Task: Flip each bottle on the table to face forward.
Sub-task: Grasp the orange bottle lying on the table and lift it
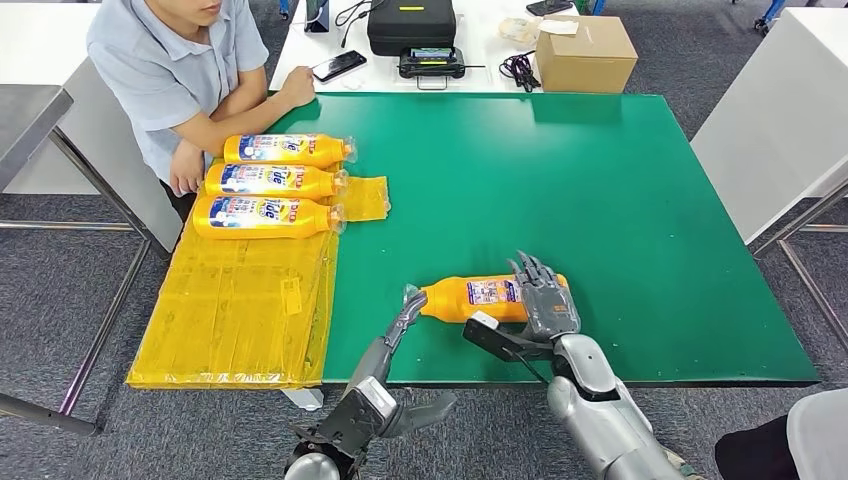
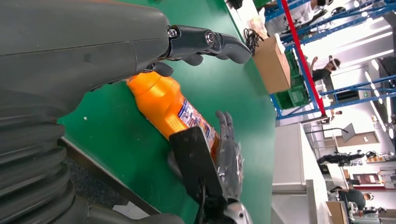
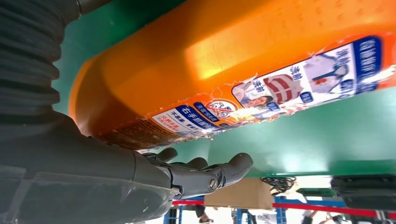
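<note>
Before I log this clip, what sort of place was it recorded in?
Probably a robotics lab or test workspace, not a home: a green-topped work table, a white bench behind it with a black equipment case and cardboard box, and blue industrial racking in the left wrist view.

The near bottle (image 3: 243,60) carries a blue and white label (image 3: 289,93) with Chinese print; "洗" can be made out, the rest is too small. The three far-left bottles (image 1: 268,180) have labels too blurred to read.
</note>
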Motion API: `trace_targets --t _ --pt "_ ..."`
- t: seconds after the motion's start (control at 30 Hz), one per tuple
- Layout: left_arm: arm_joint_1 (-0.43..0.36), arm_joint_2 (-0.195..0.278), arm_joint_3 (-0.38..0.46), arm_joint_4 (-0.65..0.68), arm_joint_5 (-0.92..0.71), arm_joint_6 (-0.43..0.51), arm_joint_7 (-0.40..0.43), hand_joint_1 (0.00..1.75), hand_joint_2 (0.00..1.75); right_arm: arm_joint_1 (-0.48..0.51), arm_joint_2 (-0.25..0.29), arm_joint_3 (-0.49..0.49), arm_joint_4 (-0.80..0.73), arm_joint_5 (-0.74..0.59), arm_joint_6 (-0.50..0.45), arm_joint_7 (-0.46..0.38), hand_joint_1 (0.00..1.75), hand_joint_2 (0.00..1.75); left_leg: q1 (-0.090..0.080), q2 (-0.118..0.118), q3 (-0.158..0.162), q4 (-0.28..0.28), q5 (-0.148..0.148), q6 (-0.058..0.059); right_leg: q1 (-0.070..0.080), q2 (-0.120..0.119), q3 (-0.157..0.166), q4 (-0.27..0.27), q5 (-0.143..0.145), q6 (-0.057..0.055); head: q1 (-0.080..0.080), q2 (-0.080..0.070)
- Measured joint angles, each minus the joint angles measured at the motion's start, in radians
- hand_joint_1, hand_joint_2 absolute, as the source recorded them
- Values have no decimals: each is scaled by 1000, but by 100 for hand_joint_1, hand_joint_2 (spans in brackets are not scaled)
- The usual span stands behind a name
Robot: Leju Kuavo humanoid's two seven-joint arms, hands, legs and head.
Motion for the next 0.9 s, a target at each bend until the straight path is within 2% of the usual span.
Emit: trace_targets --t 0.23,0.67,0.9 --pt "-8 0 0 9 6 -11 9 0 175 -52 -5 21 52 13 21 14 0 175 0 0 0 0 0 0 0 0 0 0 0 0 0 0" --pt "-10 0 -1 14 6 -12 9 0 175 -69 -6 31 79 13 22 14 0 175 0 0 0 0 0 0 0 0 0 0 0 0 0 0" --pt "-20 0 -9 22 12 -20 9 0 175 -95 -5 33 111 -19 59 -10 0 175 0 0 1 0 0 0 0 0 1 0 0 0 0 0"
